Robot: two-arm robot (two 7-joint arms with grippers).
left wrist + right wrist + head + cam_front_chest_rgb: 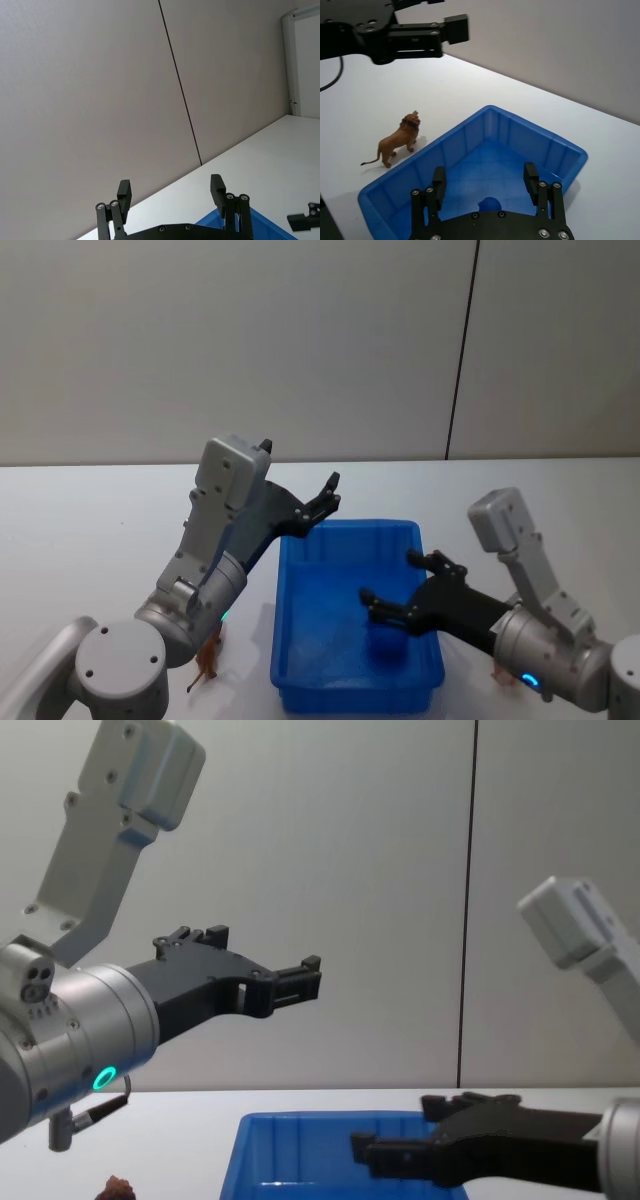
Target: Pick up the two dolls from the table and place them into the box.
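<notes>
Now the right end effector (392,580) is being held open over the box (350,530), the blue doll (490,204) lying inside. The left end effector (325,498) is being held open higher up. The brown doll (397,142) is standing on the desk (80,530) beside the box.

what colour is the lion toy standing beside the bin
Reddish-brown lion toy, with a darker mane; clearest in the right wrist view.
</notes>
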